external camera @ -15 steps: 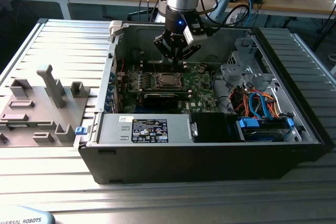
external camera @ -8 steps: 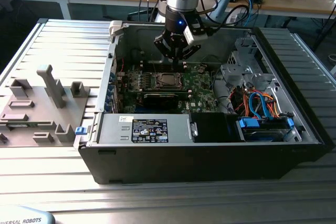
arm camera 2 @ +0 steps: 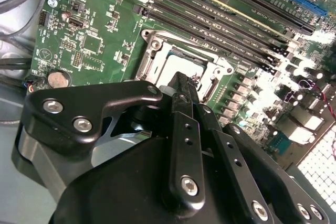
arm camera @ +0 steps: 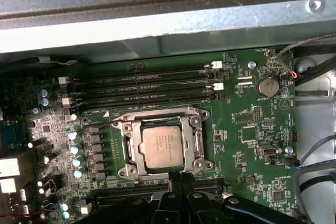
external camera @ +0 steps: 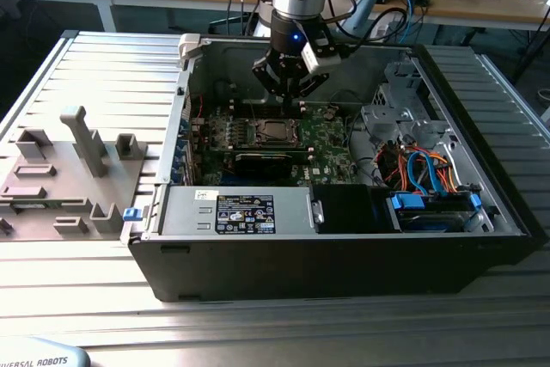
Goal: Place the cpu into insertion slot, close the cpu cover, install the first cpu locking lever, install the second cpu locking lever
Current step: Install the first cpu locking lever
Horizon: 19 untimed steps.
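cpu: the cpu (arm camera: 163,147) lies flat in the slot (arm camera: 135,153), mid-board, the cover (arm camera: 159,117) closed down around it in the first wrist view.
levers: thin wires along the frame edges; I cannot tell if either is latched.
pincer: my pincer (arm camera: 181,178) hangs just at the socket's 6 o'clock edge in the first wrist view, tips drawn narrow, holding nothing.
risk: pushing down off-line could scrape the board (arm camera: 247,129) or slip off a lever, letting it spring up.
case: the case (external camera: 344,238) walls crowd my wrist.

Circuit board (arm camera: 247,129): green. Cpu (arm camera: 163,148): silvery-grey top, within a silvery cpu cover (arm camera: 160,124). Gripper (arm camera: 181,182): black; memory slots (arm camera: 147,85): black.
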Tool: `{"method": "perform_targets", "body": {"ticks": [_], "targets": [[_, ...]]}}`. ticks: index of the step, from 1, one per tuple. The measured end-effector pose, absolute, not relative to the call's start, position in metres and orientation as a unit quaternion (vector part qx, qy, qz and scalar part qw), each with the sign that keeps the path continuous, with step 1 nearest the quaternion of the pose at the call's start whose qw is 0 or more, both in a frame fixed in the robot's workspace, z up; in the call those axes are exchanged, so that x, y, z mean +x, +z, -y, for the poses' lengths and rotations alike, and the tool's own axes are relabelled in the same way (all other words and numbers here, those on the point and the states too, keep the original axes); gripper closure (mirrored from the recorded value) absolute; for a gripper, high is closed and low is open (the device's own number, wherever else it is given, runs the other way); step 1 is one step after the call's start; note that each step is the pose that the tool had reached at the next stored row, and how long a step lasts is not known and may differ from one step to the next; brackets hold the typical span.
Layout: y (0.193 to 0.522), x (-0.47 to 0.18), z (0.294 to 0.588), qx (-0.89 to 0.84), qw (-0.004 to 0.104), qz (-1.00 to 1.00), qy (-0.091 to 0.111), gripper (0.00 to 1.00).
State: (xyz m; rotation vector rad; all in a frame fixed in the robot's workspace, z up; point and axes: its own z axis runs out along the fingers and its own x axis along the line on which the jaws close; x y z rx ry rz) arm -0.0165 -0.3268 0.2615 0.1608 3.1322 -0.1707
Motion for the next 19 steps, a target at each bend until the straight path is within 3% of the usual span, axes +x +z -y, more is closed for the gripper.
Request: {"method": "perform_targets", "body": {"ticks": [14,17,19], "targets": [[0.2615,-0.0165,0.3268,0.035,0.001,-0.998,-0.054,0.89],[0.2615,-0.0165,0.3268,0.032,0.001,-0.999,-0.041,0.89],[0.2614,-0.0165,0.3268,0.031,0.000,-0.999,-0.022,0.89]]}}
